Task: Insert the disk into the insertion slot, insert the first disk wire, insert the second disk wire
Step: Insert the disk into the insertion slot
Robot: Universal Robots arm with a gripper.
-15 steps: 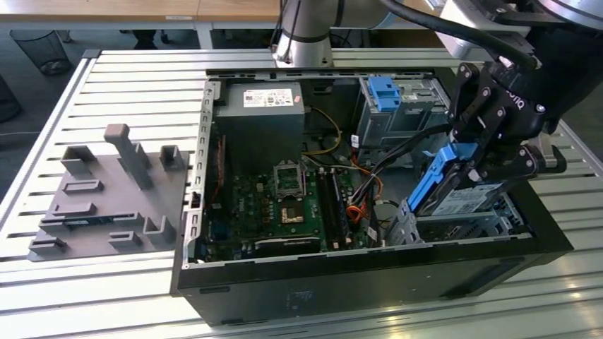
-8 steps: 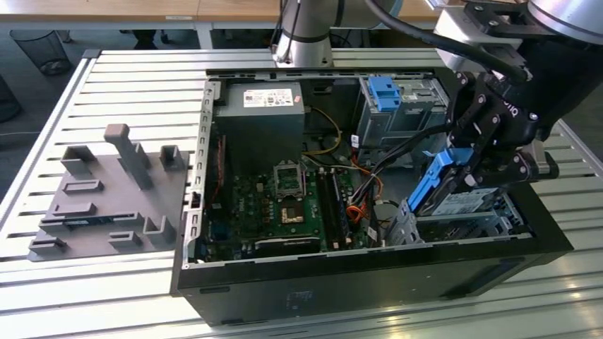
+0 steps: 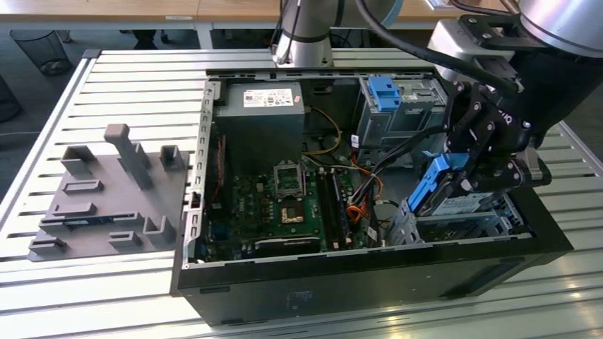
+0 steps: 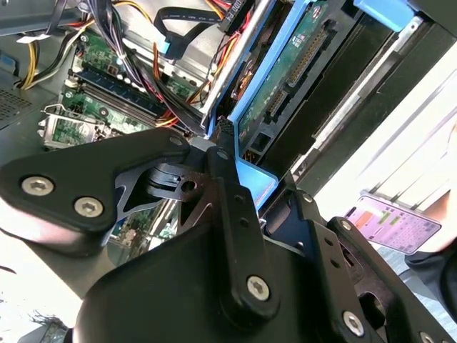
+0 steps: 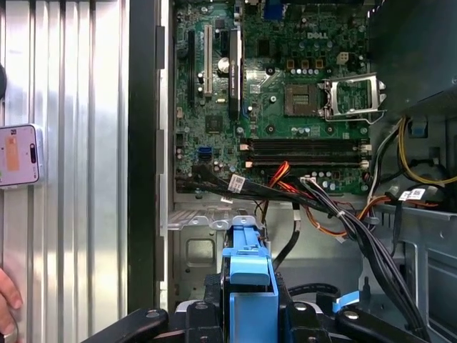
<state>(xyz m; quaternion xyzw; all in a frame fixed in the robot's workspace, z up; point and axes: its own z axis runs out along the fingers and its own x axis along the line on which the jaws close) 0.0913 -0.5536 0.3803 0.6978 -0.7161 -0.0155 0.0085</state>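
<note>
Slatted table (image 3: 123, 78), one disk (image 3: 434, 186) in jaws

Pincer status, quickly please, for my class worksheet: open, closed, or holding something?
Pincer: closed, holding the disk.

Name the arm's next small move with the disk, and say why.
Probably ease the disk down into the slot: the claw grips it tilted, just above the slot, and it is not yet seated.
</note>
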